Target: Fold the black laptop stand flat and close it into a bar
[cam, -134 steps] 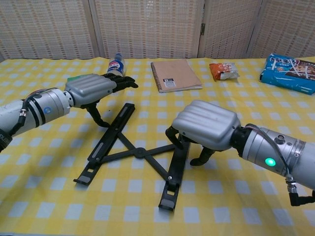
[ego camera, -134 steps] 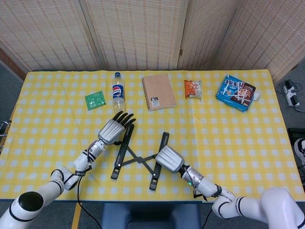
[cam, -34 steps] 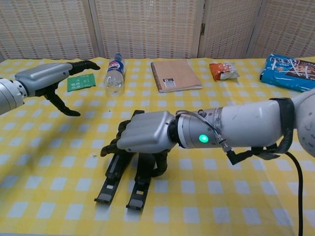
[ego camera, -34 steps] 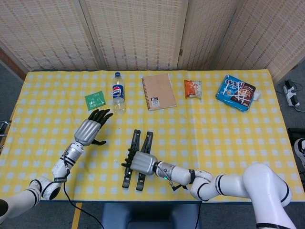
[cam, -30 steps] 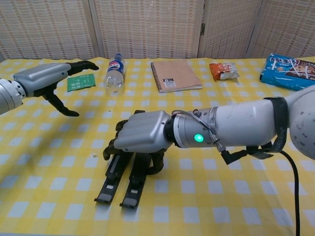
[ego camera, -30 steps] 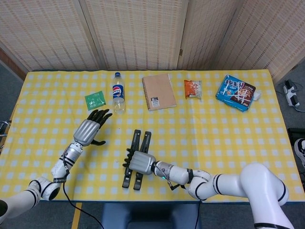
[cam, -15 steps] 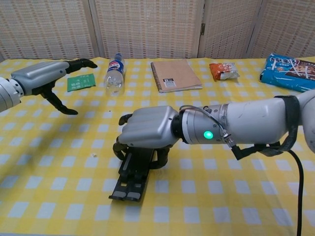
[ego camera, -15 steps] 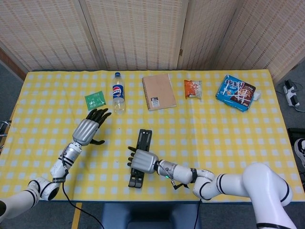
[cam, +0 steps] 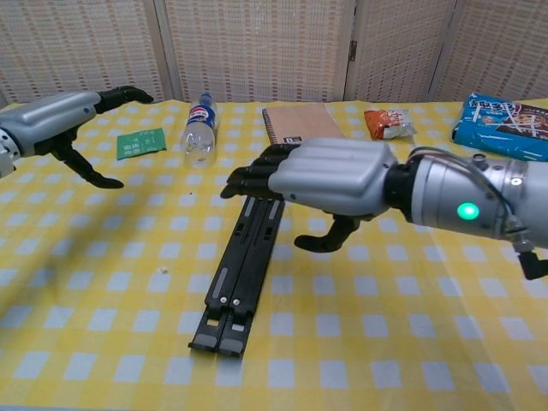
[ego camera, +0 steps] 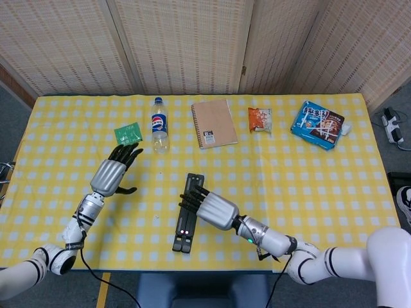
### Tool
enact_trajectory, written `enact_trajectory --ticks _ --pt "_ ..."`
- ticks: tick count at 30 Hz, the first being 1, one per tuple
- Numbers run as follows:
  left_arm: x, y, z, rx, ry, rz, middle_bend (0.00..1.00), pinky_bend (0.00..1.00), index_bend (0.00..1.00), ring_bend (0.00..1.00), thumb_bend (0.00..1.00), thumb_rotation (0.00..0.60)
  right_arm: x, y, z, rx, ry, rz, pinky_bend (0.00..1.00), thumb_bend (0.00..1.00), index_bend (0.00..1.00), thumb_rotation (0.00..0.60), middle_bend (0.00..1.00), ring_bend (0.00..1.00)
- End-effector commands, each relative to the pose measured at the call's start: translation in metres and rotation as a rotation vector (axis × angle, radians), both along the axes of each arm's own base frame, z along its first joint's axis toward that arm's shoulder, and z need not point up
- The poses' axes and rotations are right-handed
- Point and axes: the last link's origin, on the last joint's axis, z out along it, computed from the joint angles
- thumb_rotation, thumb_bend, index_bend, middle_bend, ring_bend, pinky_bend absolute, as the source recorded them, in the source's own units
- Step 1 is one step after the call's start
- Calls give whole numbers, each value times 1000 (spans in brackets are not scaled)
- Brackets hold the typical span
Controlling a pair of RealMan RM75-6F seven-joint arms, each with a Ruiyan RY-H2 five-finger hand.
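The black laptop stand [ego camera: 187,213] [cam: 243,269] lies on the yellow checked table, its two arms side by side as one narrow bar. My right hand [ego camera: 214,210] [cam: 321,177] hovers just above and to the right of the bar, fingers extended, holding nothing. My left hand [ego camera: 112,174] [cam: 60,116] is off to the left, raised over the cloth with fingers spread and empty, well apart from the stand.
Along the far side lie a green packet [ego camera: 128,134], a Pepsi bottle [ego camera: 158,125] on its side, a brown notebook [ego camera: 213,123], an orange snack bag [ego camera: 260,119] and a blue snack pack [ego camera: 317,124]. The table's front edge [ego camera: 192,269] runs just below the stand.
My right hand has let go of the stand, lifted and opened its fingers. The stand's two arms now lie together as one bar. My left hand has drifted slightly further left.
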Motion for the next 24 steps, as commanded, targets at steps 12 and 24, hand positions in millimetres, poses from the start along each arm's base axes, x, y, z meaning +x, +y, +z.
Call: enact_trajectory --ticks 12,24 --pt "-45 -55 64 184 73 166 9 0 85 0 157 600 -147 51 133 -400 -220 -491 0 448 1 600 154 177" --pt "-78 -143 104 310 114 277 15 0 106 0 162 600 -208 101 194 -595 -317 -664 0 448 0 600 68 89"
